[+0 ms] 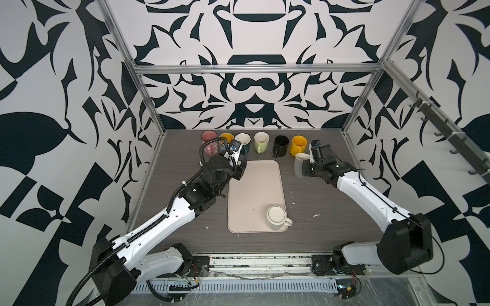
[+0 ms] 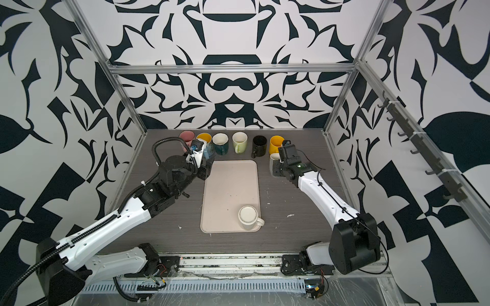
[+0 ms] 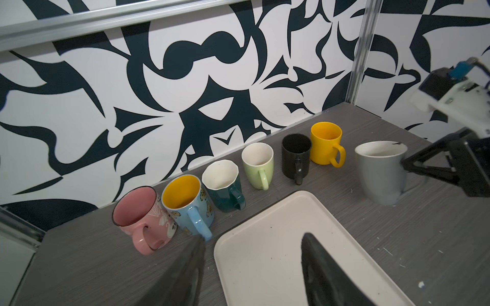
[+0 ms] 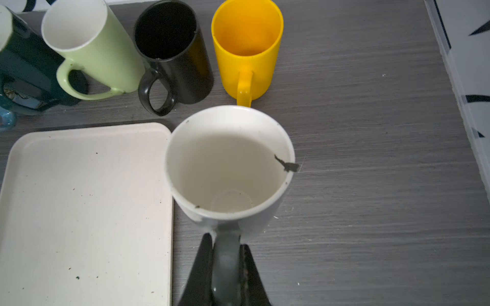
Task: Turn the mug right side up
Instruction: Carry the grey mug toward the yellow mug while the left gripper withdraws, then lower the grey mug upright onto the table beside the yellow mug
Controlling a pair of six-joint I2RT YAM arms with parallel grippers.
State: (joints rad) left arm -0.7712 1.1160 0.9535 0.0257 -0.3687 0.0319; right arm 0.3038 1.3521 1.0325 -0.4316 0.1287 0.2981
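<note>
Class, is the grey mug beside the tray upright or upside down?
Upright: the grey mug has its open mouth facing up, white inside visible.

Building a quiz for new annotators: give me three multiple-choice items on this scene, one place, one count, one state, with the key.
1. Where is the upside-down cream mug? A) on the tray's near right corner B) in the back row C) on the bare tabletop
2. How many mugs stand in the back row? A) four B) six C) eight
3. What is the right gripper doing? A) open, empty B) shut on the grey mug's handle C) pressing the tray
Key: 1 A, both top views show it there. 2 B, pink mug through yellow mug makes six. 3 B, its fingers clamp the handle in the right wrist view.
</note>
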